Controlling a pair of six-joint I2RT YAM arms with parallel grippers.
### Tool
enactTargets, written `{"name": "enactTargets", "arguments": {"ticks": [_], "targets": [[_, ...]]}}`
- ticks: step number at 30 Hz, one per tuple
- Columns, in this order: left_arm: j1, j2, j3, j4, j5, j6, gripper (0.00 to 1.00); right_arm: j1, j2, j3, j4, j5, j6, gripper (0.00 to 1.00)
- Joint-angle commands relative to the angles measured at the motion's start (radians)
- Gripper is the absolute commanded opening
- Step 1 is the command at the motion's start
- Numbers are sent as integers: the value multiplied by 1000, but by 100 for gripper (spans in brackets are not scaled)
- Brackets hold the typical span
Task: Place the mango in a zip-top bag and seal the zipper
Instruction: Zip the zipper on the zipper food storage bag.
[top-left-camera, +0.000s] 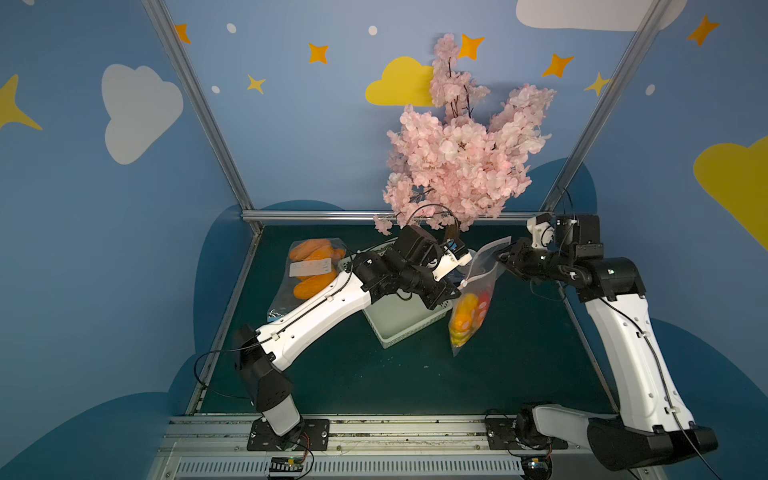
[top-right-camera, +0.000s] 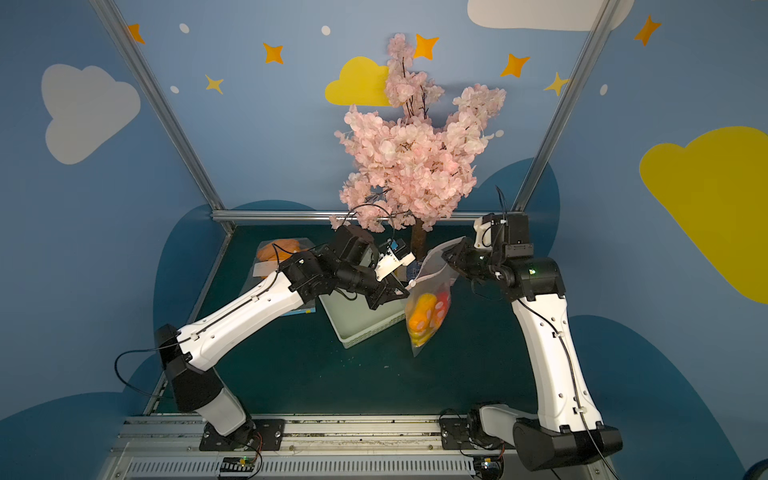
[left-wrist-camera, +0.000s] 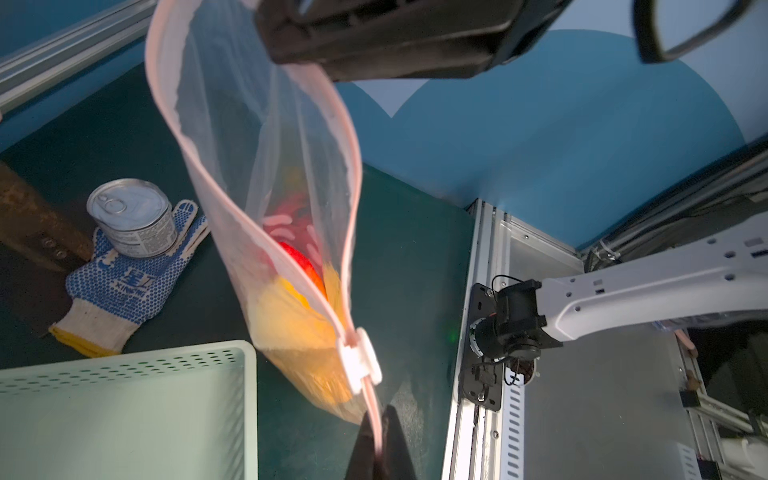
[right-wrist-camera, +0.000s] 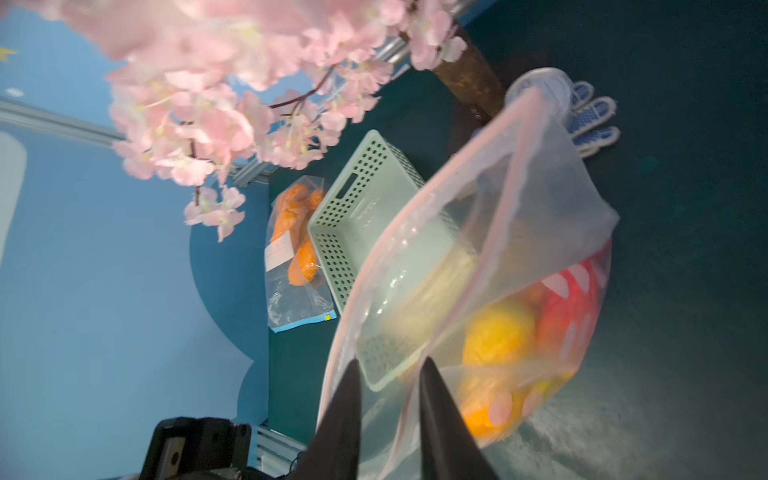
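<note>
A clear zip-top bag (top-left-camera: 484, 270) (top-right-camera: 434, 272) (left-wrist-camera: 266, 166) (right-wrist-camera: 519, 232) hangs in the air between my two grippers, its mouth gaping. The mango (top-left-camera: 467, 316) (top-right-camera: 422, 316) (left-wrist-camera: 299, 270) (right-wrist-camera: 498, 332), yellow-orange with a red side, sits in the bag's bottom. My left gripper (left-wrist-camera: 379, 415) (top-left-camera: 455, 293) (top-right-camera: 404, 293) is shut on the pink zipper strip, just past the white slider (left-wrist-camera: 359, 359). My right gripper (right-wrist-camera: 390, 361) (top-left-camera: 500, 257) (top-right-camera: 446, 253) is at the bag's far top corner. Its jaws stand apart, with bag film lying across the gap.
A pale green basket (top-left-camera: 399, 324) (left-wrist-camera: 124, 395) (right-wrist-camera: 365, 216) stands under the left arm. Another bag of orange pieces (top-left-camera: 313, 266) (right-wrist-camera: 295, 241) lies at the back left. A tin can (left-wrist-camera: 133, 216) rests on a blue-dotted glove (left-wrist-camera: 124, 286) by the pink blossom tree (top-left-camera: 461, 153).
</note>
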Motion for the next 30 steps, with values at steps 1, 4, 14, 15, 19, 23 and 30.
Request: {"name": "enactTargets", "arguments": {"ticks": [1,4,14,15,19,23,30], "targets": [[15,2,42,-79,78,120,3,11,-55,-7,148,-140,-354,35],[50,-9,41,-91,121,140,3,40,-64,3,156,-182,-492,36],[141,-84,-62,-174,64,260,3,147,-39,-107,167,-510,-806,42],[146,-85,-67,-184,47,274,3,152,-39,-122,173,-512,-836,44],[152,-154,-161,-141,-48,308,3,162,8,-138,207,-579,-960,50],[173,-243,-260,-63,-54,362,3,205,109,-73,153,-617,-1091,57],[177,-286,-291,-32,-56,426,3,286,256,55,26,-588,-1260,60]]}}
